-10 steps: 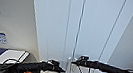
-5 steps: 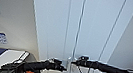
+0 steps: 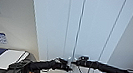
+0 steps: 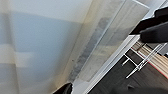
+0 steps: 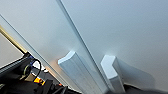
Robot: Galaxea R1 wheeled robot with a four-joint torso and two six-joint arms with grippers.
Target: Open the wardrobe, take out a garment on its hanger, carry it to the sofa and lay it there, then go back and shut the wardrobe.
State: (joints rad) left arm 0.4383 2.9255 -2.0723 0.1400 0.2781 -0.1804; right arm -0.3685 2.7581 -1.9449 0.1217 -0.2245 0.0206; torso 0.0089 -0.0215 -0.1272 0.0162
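the wardrobe (image 3: pixel 83 29) stands shut directly ahead, its two doors meeting at the centre seam. both arms reach to that seam: the left gripper (image 3: pixel 64 64) on one side, the right gripper (image 3: pixel 75 62) on the other, at the height of the handles (image 5: pixel 75 70). in the right wrist view the two handles stand close on either side of the seam. the left gripper's jaws are apart; whether the right pair is apart or together i cannot tell.

likely risk: the grippers sit almost touching each other, so pulling both doors at once could knock them together, or a shallow hold could slip off a small handle. a door swinging out could also meet the forearm in front of it.

room is tight at the seam; a wall flanks the wardrobe on each side, and a counter (image 3: pixel 6 58) lies low to the left.
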